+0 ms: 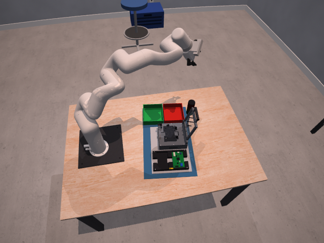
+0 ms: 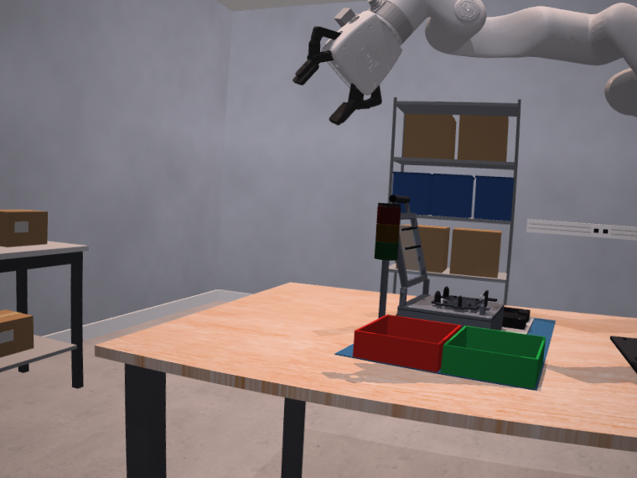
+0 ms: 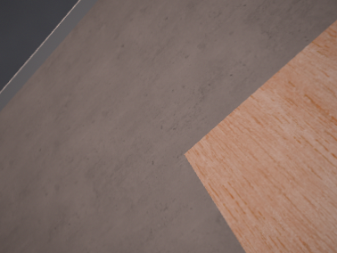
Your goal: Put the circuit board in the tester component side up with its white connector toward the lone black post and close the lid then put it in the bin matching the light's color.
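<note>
My gripper (image 1: 191, 63) (image 2: 319, 100) is open and empty, high beyond the bins' side of the table. The green circuit board (image 1: 175, 163) lies component side up in the right part of the black tray (image 1: 162, 160). Its white connector (image 1: 174, 154) is at its upper left. The grey tester (image 1: 162, 144) (image 2: 484, 319) is empty, with small black posts on top; which one stands alone is unclear. Its lid (image 1: 191, 134) (image 2: 416, 281) stands open. The signal light (image 1: 191, 103) (image 2: 387, 232) is unlit. The red bin (image 1: 172, 105) (image 2: 396, 352) and green bin (image 1: 152, 106) (image 2: 489, 365) are empty. Pins and hook are too small to tell.
The bins stand side by side on the blue mat (image 1: 147, 167), behind the tester in the top view. The raised lid and light post rise on the tester's right. The wrist view shows only floor (image 3: 111, 134), wall and a table corner (image 3: 267, 156).
</note>
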You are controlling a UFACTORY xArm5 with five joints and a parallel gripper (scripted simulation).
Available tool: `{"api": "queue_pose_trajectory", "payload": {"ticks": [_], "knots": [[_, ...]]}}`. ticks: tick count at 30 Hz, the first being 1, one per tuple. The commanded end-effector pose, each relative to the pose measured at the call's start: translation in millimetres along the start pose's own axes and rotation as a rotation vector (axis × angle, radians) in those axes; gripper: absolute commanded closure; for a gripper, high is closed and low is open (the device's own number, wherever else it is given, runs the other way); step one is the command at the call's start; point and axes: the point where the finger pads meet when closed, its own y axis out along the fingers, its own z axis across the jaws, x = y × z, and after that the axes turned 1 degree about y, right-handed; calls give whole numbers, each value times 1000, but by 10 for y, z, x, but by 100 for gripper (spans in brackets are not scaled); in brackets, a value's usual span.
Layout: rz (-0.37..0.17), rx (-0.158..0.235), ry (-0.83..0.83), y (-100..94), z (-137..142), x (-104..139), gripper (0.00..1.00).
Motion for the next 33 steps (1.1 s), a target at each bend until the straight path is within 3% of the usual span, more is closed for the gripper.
{"api": "queue_pose_trajectory", "payload": {"ticks": [1, 6, 7, 21, 23, 24, 33], "knots": [[11, 53, 62, -62, 322, -294, 0], [14, 82, 95, -85, 493, -430, 0], [17, 111, 129, -112, 666, -559, 0], [30, 240, 288, -297, 1487, -1070, 0], [30, 240, 288, -297, 1487, -1070, 0], [32, 268, 324, -350, 1674, -1163, 0], [38, 347, 433, -527, 2218, -1393, 0]]}}
